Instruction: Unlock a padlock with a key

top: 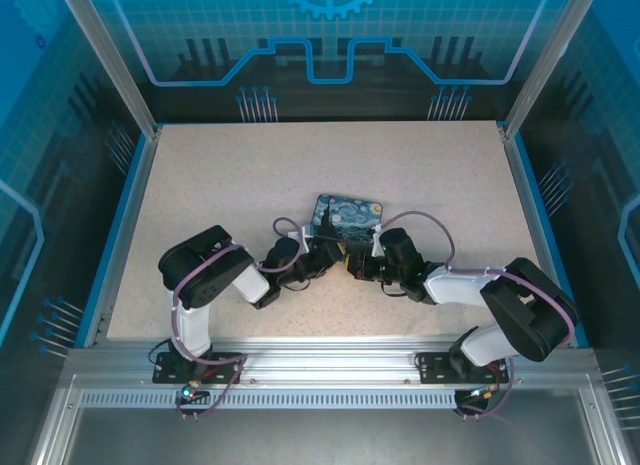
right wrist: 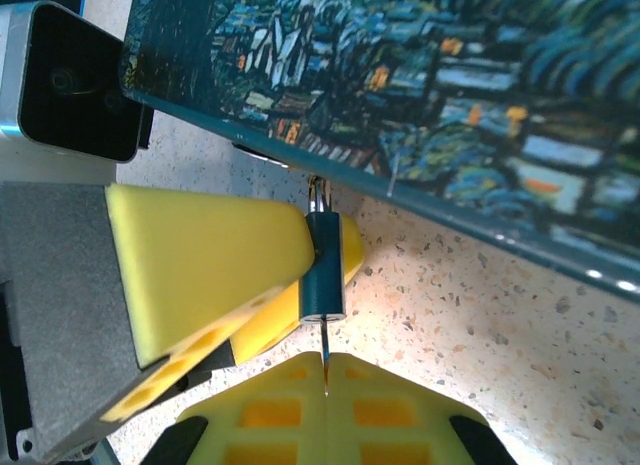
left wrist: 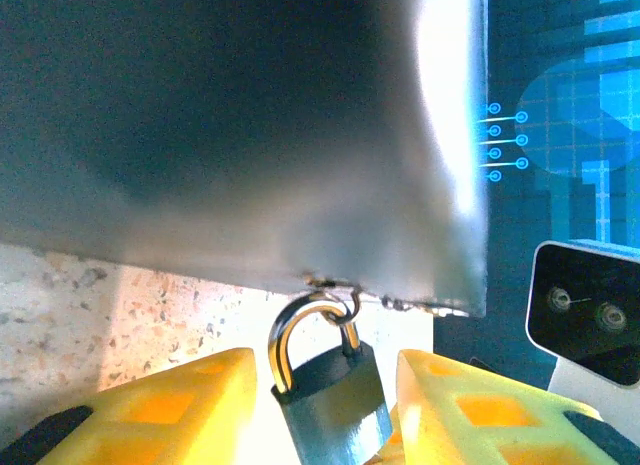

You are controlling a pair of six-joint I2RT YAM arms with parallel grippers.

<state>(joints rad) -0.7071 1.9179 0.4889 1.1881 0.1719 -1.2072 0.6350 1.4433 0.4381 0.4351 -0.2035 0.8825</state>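
Both arms low, inward toward padlock

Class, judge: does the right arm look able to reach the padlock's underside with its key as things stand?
Likely yes: the right tool pinches the key below the padlock, tip at its underside; the left tool is closing only on the padlock's sides.

Both arms fold low, elbows out, forearms turned inward so the wrists nearly meet nose to nose. The left arm reaches in from the left, and its end effector has its yellow fingers closing in on either side of the padlock. The right arm comes in from the right. Its end effector is fully closed, pads together, pinching the key and pointing straight at the left one's fingertips.
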